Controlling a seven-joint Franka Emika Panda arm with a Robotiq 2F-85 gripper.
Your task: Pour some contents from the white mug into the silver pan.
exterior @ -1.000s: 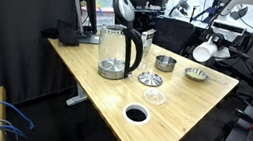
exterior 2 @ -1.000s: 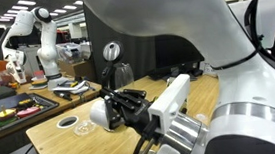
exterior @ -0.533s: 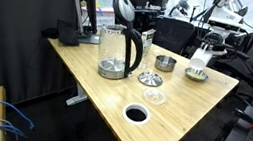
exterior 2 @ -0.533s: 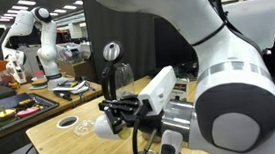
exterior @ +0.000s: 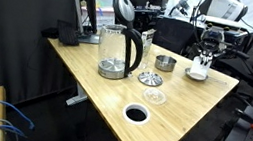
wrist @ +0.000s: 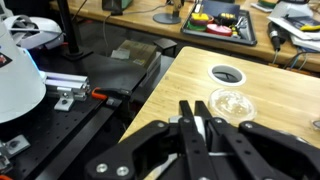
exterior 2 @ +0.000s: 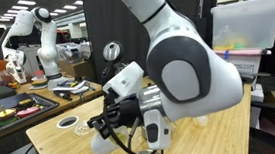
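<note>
- Hand [exterior: 202, 57]: right of the frame in an exterior view, clamped on the white mug [exterior: 201, 67].
- Mug: held beside the silver pan [exterior: 191, 76], at the bench [exterior: 86, 73] edge; tilt too small to tell.
- Risk: the pan is shallow and only mug-wide, so a fast or off-centre tip would likely spill onto the bench.
- Wrist view: jaws nearly together on a white sliver; the pan is not visible there.
</note>
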